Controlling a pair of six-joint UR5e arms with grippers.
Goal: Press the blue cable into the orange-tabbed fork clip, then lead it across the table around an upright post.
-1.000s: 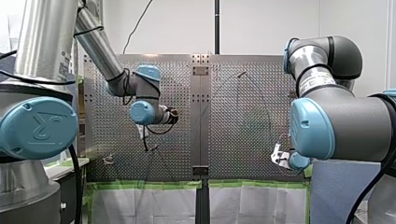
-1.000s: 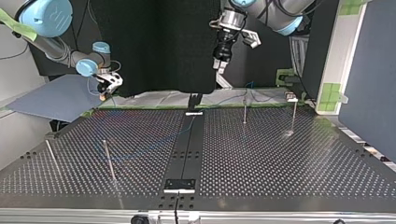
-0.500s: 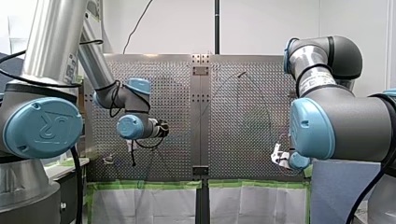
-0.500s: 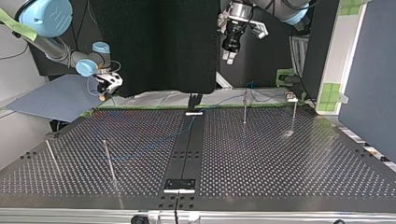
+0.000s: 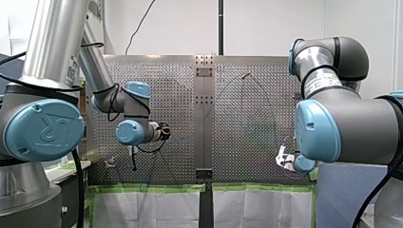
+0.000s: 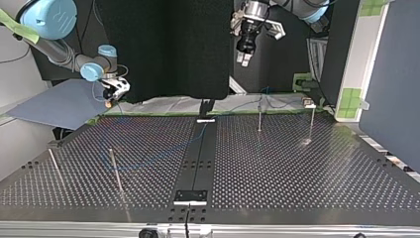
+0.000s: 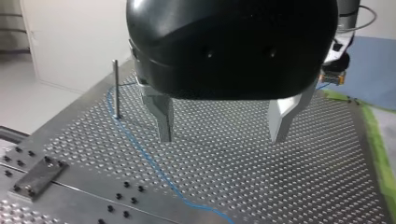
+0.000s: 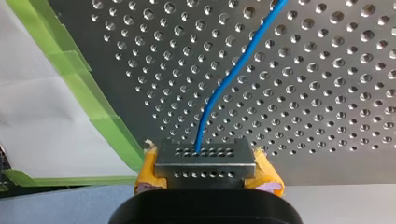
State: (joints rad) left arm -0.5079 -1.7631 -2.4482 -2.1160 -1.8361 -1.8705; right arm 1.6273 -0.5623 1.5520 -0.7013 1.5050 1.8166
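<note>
From where I'm standing, my left arm (image 5: 114, 95) is coming in at the upper right of the top view and is holding the left jaws high above the far side of the bench (image 6: 297, 188), well clear of its surface. In the left wrist view those jaws are standing wide apart, and the two metal fingers (image 7: 163, 121) are gripping nothing. Under them the blue cable (image 7: 140, 154) is lying flat on the perforated plate. It is running beneath one finger and bending at the foot of an upright post (image 7: 115, 88) off to that finger's side. I cannot tell whether the cable is actually touching the post.

My right arm (image 6: 64, 52) is reaching in from the upper left of the top view and is keeping the right jaws low, at the bench's far edge. In the right wrist view they are pinching tight on the cable between yellow pads (image 8: 147, 172). The cable is coming out between the fingertips and curving away ahead of them over the holes in the plate. A strip of green tape (image 8: 93, 93) is lining the plate's edge just beside the right jaws.

In the top view the cable is showing only faintly, sweeping across the left half of the bench.
</note>
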